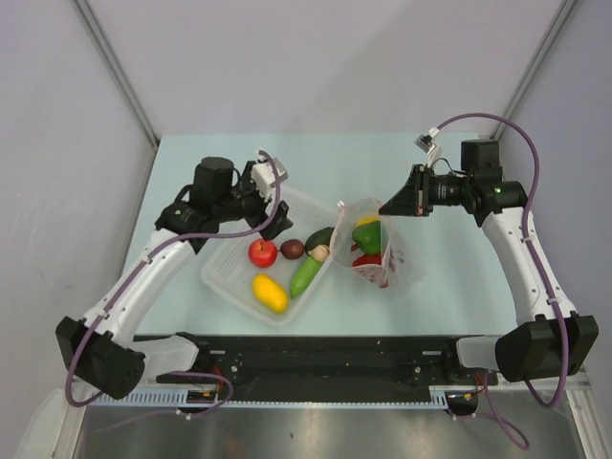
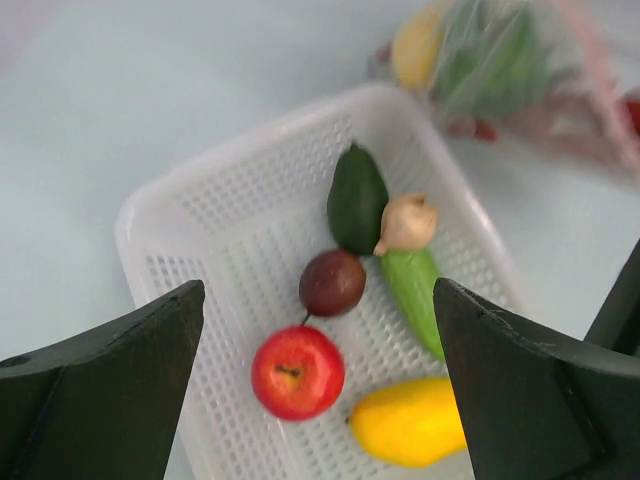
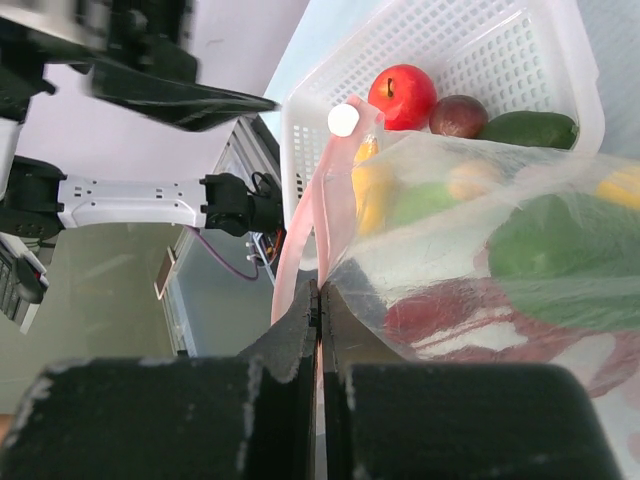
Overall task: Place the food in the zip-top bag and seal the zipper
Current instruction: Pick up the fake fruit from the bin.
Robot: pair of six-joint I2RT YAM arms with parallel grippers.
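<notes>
The clear zip-top bag (image 1: 375,247) stands on the table, mouth up, holding a green pepper (image 1: 366,236), a yellow piece (image 1: 367,221) and a red lobster (image 3: 450,310). My right gripper (image 3: 320,288) is shut on the bag's edge at the pink zipper (image 3: 300,235). My left gripper (image 2: 318,330) hangs open above the white mesh basket (image 2: 125,225), nothing between its fingers. Below it lie a red apple (image 2: 297,372), a dark plum (image 2: 332,283), a beige mushroom (image 2: 405,223), a green cucumber (image 2: 415,295), a dark green piece (image 2: 356,198) and a yellow piece (image 2: 405,422).
The basket (image 1: 229,266) sits left of the bag, almost touching it. A black rail (image 1: 325,356) runs along the near table edge between the arm bases. Grey walls close in behind and beside the pale table (image 1: 449,287).
</notes>
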